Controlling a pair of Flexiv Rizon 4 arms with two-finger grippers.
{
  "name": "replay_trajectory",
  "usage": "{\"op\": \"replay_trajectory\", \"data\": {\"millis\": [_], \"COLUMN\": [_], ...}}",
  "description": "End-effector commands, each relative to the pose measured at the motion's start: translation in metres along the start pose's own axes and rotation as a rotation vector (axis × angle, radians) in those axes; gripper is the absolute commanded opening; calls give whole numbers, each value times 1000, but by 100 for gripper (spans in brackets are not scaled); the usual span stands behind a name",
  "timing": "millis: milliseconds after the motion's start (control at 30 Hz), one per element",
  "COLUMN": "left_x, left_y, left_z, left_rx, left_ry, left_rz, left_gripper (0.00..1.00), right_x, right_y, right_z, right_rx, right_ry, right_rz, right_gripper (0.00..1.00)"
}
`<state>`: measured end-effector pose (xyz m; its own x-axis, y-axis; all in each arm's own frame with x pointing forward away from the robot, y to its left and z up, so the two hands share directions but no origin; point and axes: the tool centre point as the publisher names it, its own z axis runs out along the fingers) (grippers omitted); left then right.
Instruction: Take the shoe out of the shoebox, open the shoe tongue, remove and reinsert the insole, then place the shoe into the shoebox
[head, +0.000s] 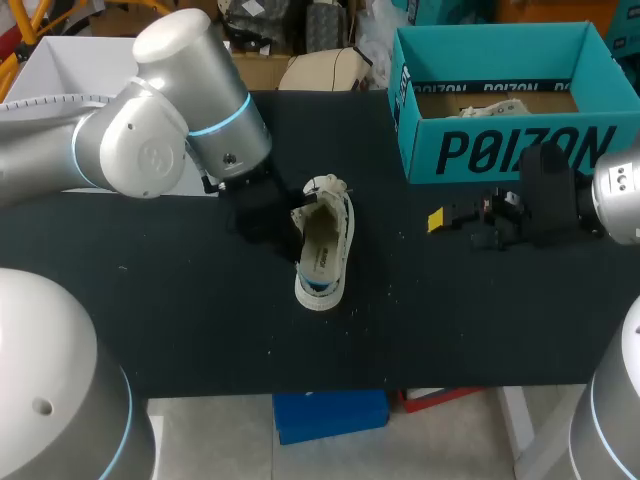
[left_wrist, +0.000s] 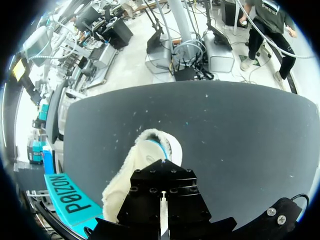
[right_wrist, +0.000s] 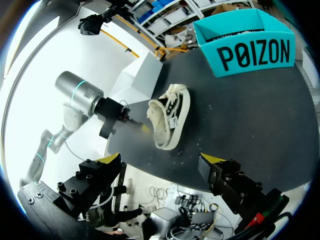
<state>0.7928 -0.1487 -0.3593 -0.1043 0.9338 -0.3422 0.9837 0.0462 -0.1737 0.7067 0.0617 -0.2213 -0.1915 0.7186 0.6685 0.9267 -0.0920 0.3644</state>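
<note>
shoe (head: 325, 245): out on the black table (head: 200, 320), pretty much dead centre of the head view, opening tipped toward the frame's left
left gripper (right_wrist: 143, 127): right up against the shoe's left side, at the opening. It's closed there
right gripper (right_wrist: 160, 161): sitting right of centre, well apart from the shoe, jaws spread wide
shoebox (head: 500, 152): the teal one, upper right of the frame, just behind my right gripper
</note>
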Motion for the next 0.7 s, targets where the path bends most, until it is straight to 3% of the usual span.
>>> {"op": "replay_trajectory", "data": {"millis": [33, 367, 700], "left_x": [-15, -16, -4], "left_y": [4, 11, 15], "left_z": [15, 34, 57], "left_rx": [-14, -12, 39], "left_ry": [64, 112, 116], "left_rz": [-1, 8, -34], "left_gripper": [0, 0, 0], "right_x": [0, 0, 0], "right_y": [0, 0, 0], "right_z": [0, 0, 0], "right_rx": [0, 0, 0], "right_ry": [-1, -1, -1], "right_rz": [1, 1, 1], "right_gripper": [100, 100, 100]}}
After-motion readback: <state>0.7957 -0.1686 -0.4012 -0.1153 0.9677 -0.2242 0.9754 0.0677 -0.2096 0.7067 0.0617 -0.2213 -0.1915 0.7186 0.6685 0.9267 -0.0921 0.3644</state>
